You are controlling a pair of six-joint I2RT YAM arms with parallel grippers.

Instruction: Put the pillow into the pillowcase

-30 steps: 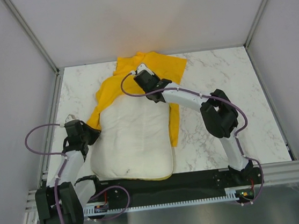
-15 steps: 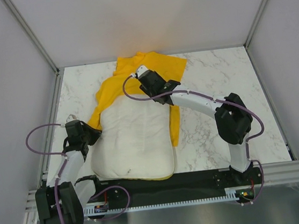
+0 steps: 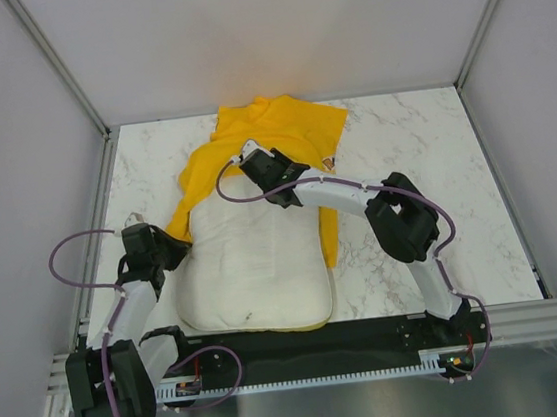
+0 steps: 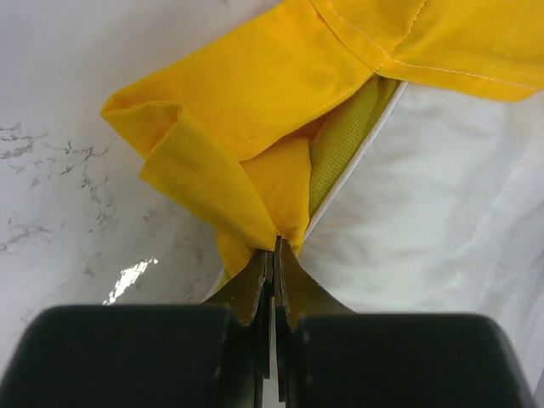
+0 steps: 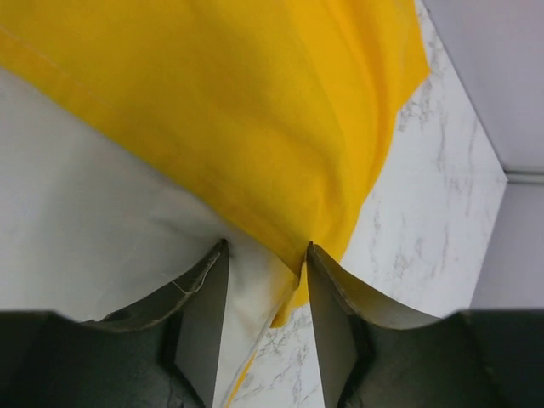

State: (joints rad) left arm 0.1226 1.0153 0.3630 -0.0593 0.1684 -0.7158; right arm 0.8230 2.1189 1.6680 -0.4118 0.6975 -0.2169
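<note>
The white pillow (image 3: 250, 267) lies in the middle of the table. The yellow pillowcase (image 3: 274, 128) is bunched over its far end, with a strip running down its right side. My left gripper (image 3: 174, 246) is at the pillow's left edge. In the left wrist view it (image 4: 274, 245) is shut on a fold of the pillowcase (image 4: 246, 93), beside the pillow (image 4: 442, 212). My right gripper (image 3: 251, 157) is at the pillow's far end. In the right wrist view it (image 5: 266, 251) is open, its jaws astride the pillow's corner (image 5: 85, 195) and the pillowcase edge (image 5: 255, 110).
The marble table (image 3: 423, 152) is enclosed by grey walls at the back and on both sides. A black rail (image 3: 315, 350) with the arm bases runs along the near edge. Bare marble (image 5: 425, 221) lies to the right of the cloth.
My right gripper has moved left and nearer along the pillow's far end. The pillow's near end has shifted slightly right. The left gripper has stayed in place, still holding the cloth.
</note>
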